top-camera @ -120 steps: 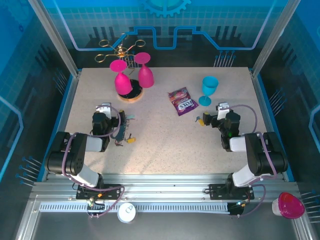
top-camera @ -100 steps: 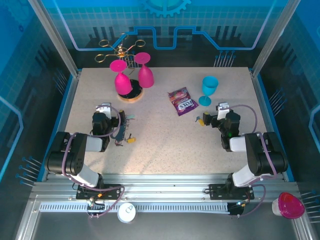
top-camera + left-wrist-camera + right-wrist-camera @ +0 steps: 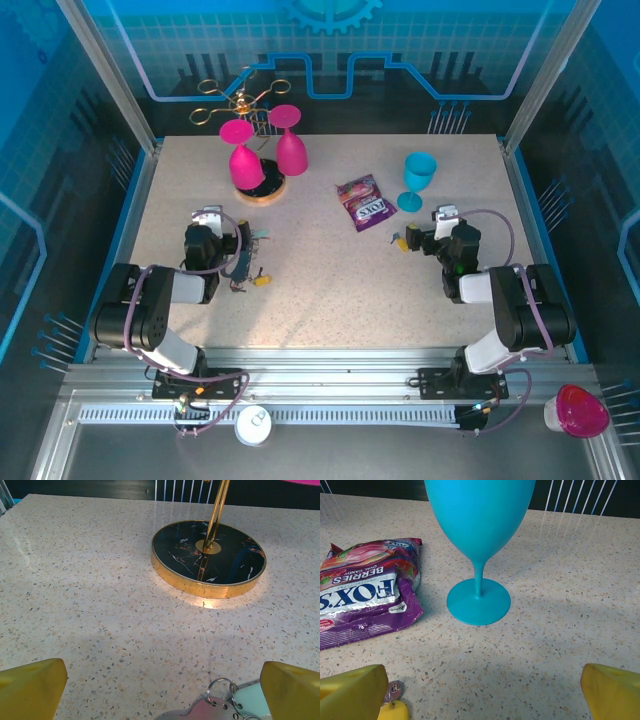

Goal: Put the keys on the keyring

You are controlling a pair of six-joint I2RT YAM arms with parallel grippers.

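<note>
Left gripper [image 3: 162, 686], jaws wide apart, sits on the near side of the rack base [image 3: 232, 565]. The keyring [image 3: 220, 689] lies between its fingertips.

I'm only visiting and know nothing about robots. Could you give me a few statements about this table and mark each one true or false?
1. The blue goblet stands upright on the table. True.
2. The pink goblets stand upright too. False: they hang upside down from the gold rack.
3. The left claw and right claw are both open. True.
4. The left claw grips the keyring. False: the keyring lies loose on the table at the open claw.
</note>
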